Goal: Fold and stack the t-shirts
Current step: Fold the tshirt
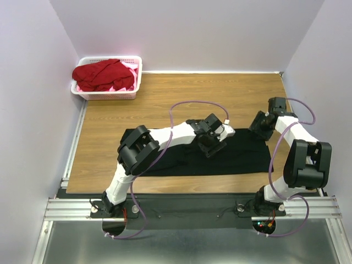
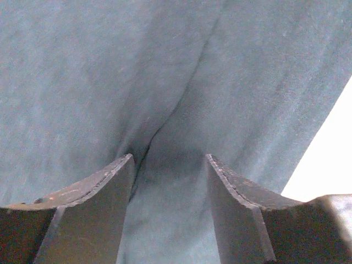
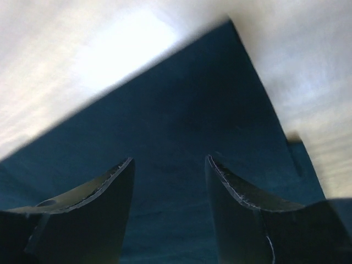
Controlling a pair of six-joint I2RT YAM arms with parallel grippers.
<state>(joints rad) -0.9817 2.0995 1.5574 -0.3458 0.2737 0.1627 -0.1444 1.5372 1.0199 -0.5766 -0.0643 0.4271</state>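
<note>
- Left arm (image 1: 137,154) and right arm (image 1: 308,162) stand nearest the overhead lens, both reaching over the table (image 1: 165,93).
- Black shirt (image 1: 242,159) lies flat on the near half of the table, long axis left to right. No logo or writing legible.
- Basket (image 1: 82,91) at the far left corner holds a red shirt (image 1: 104,74), well apart from both arms.
- Left gripper (image 2: 169,159): jaws apart, down at mid-shirt; a crease runs up between them, not pinched.
- Right gripper (image 3: 169,159): jaws apart, nothing held, over the shirt's far right corner, which points ahead of it. This arm is judged nearer for that grasp.
</note>
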